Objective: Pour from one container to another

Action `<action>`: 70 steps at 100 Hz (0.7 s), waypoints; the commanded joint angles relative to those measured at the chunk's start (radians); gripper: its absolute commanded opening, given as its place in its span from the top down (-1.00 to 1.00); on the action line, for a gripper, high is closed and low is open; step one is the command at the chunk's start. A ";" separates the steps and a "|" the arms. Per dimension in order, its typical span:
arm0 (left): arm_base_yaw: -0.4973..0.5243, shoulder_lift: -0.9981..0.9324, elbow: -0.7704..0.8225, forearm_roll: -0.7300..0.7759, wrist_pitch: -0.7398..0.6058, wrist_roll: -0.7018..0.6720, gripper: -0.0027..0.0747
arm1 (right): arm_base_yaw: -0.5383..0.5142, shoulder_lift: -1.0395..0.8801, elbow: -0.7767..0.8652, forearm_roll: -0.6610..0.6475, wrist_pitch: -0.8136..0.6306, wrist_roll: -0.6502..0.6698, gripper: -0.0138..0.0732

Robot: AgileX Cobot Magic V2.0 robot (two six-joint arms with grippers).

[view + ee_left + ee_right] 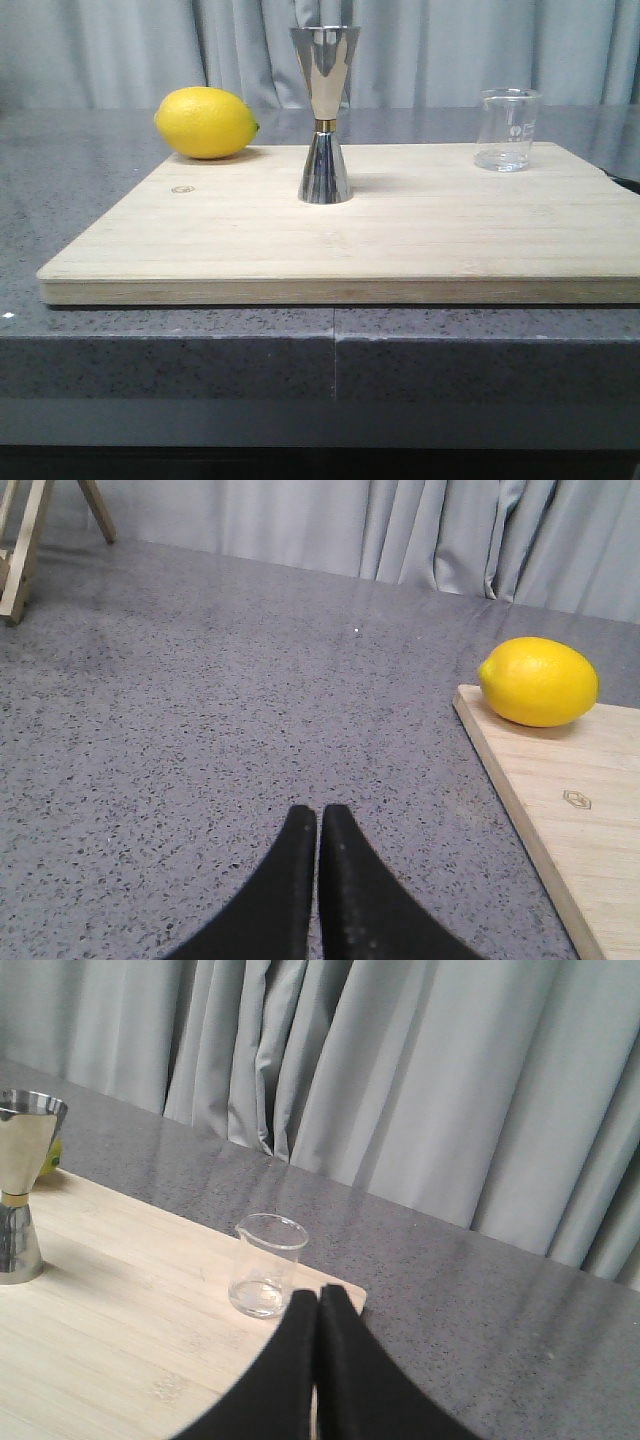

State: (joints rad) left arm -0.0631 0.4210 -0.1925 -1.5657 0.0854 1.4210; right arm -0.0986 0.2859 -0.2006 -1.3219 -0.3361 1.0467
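Glass beaker point(508, 130) stands upright near the far right corner of the wooden cutting board point(400, 240). Clear, straight-sided, pouring lip visible in the right wrist view, faint white marks on its wall. A small amount of clear liquid may sit at its bottom; I cannot tell for certain. Nothing touches it.

Steel jigger point(325, 115) stands upright about mid-board, well apart from the beaker and to its left. Hourglass shape, thin gold band at the waist, polished surface reflecting the curtain. It is taller than the beaker.

Lemon point(206, 122) lies at the far left corner of the board, well apart from the jigger.

The board rests flat on the grey speckled bench point(200, 340). A small logo mark shows on the board near the lemon. Grey curtain point(450, 50) hangs behind the bench.

My right gripper point(318, 1305): fingers pressed together, holding nothing, hovering just short of the beaker, near the board's corner.

My left gripper point(318, 825): fingers pressed together, empty, over bare bench to the left of the board, lemon off to one side. A wooden frame point(25, 550) stands at the far edge of that view.
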 commanded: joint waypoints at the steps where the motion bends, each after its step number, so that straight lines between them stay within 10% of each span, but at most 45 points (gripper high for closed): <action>1: -0.007 0.004 -0.029 -0.013 0.007 -0.001 0.99 | -0.006 0.008 -0.026 0.012 -0.017 -0.002 0.83; 48: -0.034 -0.035 -0.021 0.022 -0.085 -0.006 0.99 | -0.006 0.008 -0.026 0.012 -0.017 -0.002 0.83; 70: -0.085 -0.147 -0.015 0.659 -0.096 -0.492 0.99 | -0.006 0.008 -0.026 0.012 -0.017 -0.002 0.83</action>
State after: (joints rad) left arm -0.1343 0.3006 -0.1868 -1.1705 0.0000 1.1792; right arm -0.0986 0.2859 -0.2006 -1.3236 -0.3361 1.0445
